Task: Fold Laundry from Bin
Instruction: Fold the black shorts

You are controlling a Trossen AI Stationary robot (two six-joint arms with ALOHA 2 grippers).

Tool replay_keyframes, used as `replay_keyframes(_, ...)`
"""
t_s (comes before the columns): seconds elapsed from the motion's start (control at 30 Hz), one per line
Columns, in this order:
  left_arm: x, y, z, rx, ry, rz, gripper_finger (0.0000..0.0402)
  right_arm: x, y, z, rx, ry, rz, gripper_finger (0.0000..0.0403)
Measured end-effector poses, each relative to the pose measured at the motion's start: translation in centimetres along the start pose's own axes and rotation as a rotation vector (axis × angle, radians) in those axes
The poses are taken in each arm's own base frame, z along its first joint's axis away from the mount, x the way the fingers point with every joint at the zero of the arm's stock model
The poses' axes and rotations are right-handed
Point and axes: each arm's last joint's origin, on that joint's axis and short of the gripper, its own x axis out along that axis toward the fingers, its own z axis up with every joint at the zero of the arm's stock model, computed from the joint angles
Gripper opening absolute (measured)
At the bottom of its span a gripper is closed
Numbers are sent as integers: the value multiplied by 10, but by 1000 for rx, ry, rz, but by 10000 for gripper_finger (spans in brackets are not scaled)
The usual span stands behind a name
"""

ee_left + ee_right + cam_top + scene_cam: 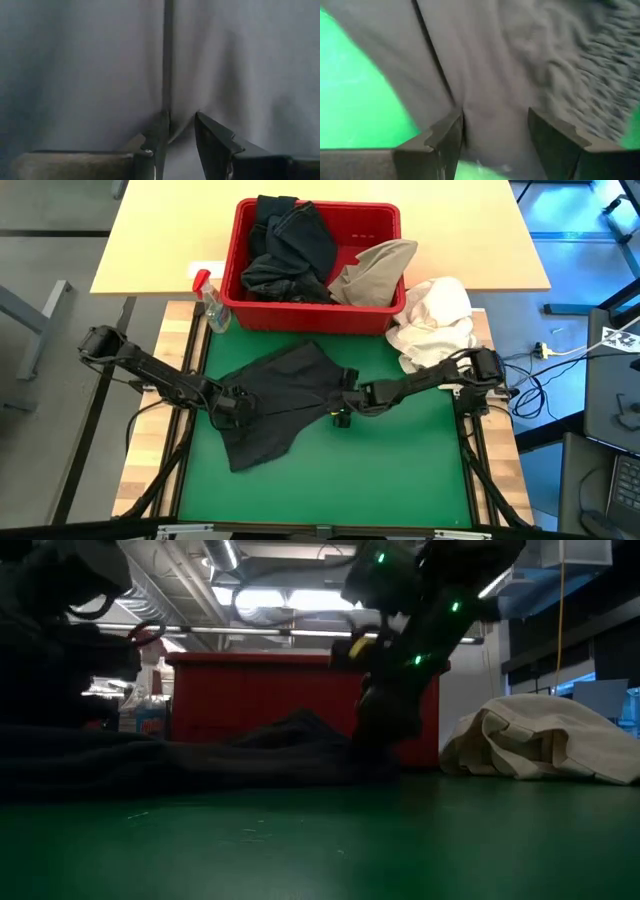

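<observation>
A black garment (pixel 285 395) lies spread on the green mat, flat on its underside. My left gripper (pixel 237 402) is down on its left part, fingers a little apart. My right gripper (pixel 343 393) stands open over the garment's right edge, with cloth showing between its wide-set fingers (pixel 455 132). The red bin (pixel 310 315) stands at the mat's far edge. It holds dark laundry (pixel 290 245) and a khaki piece (pixel 378 270) that hangs over its rim. My left gripper comes steeply from above, and both fingertips (pixel 161 125) are set into the garment's flat cloth. A small ridge of cloth (pixel 180 131) rises between them, and creases run out from the tips. The garment stays on the mat. Whether my right gripper touches the garment, I cannot tell.
A white cloth bundle (pixel 435 320) lies at the mat's far right corner, next to the bin. A small clear spray bottle (pixel 212 308) stands at the bin's left corner. Bare green mat (pixel 400 470) stretches along the near side.
</observation>
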Motion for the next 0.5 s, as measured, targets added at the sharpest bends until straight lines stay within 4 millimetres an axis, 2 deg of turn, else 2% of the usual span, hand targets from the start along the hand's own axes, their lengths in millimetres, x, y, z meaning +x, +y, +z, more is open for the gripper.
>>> replay_keyframes(0.17, -29, -6, 15, 49, 57, 103, 91, -37, -5, 6, -30, -35, 23, 223)
replay_keyframes(0.27, -45, -10, 31, 70, -70, 212, 91, -49, -22, 21, 28, -162, 1, 223)
replay_keyframes(0.4, -46, -7, 39, 40, -249, 367, 91, -41, -50, 40, 189, -354, -11, 223)
replay_keyframes(0.47, -39, -4, 34, 24, -265, 396, 91, -27, -59, 43, 244, -389, 14, 223)
replay_keyframes(0.5, -34, -2, 31, 17, -260, 394, 91, -17, -63, 38, 251, -349, 23, 223)
